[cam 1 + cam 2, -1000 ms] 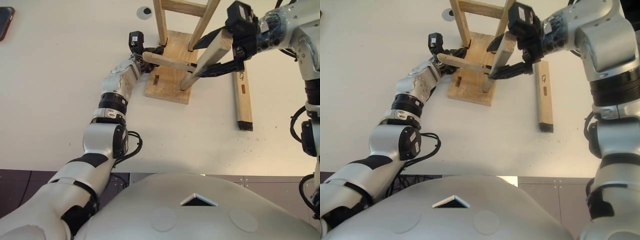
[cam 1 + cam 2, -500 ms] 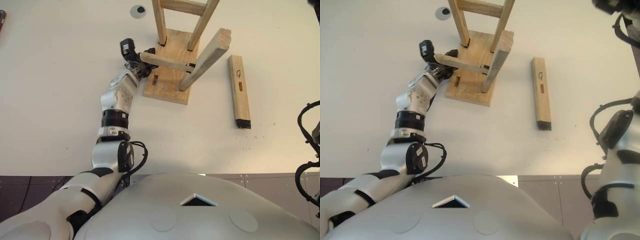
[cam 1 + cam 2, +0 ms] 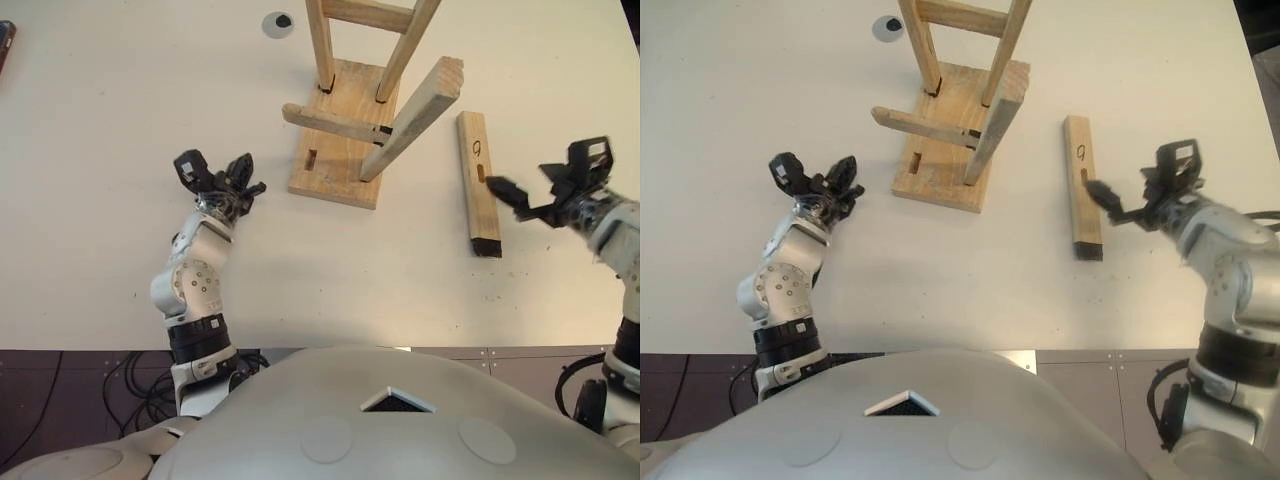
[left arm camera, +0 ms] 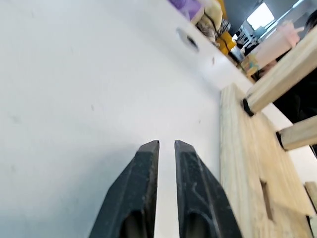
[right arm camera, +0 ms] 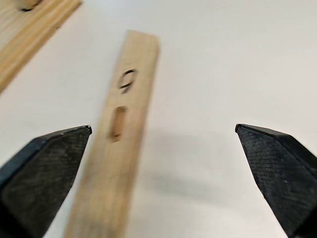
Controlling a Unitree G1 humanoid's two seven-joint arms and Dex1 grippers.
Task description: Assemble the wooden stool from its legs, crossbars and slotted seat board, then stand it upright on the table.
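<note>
The slotted seat board (image 3: 338, 150) lies flat on the table. Two legs (image 3: 322, 45) joined by a crossbar (image 3: 365, 12) stand in its far slots. A third leg (image 3: 418, 112) leans in a near slot, and a crossbar (image 3: 328, 120) sticks out from it to the left. A loose leg (image 3: 478, 180) with a slot lies to the right of the board. My left gripper (image 3: 245, 178) is shut and empty, low over the table left of the board (image 4: 247, 163). My right gripper (image 3: 528, 198) hangs open just right of the loose leg (image 5: 111, 148).
A round grey grommet (image 3: 280, 22) sits in the table beyond the board. A dark flat object (image 3: 5, 42) lies at the far left edge. Bare table surface (image 3: 350, 270) stretches between the board and the near edge.
The left gripper let go of the crossbar's end and drew back left and toward me. The right gripper released the leaning leg, left the picture, and now hovers open by the loose leg.
</note>
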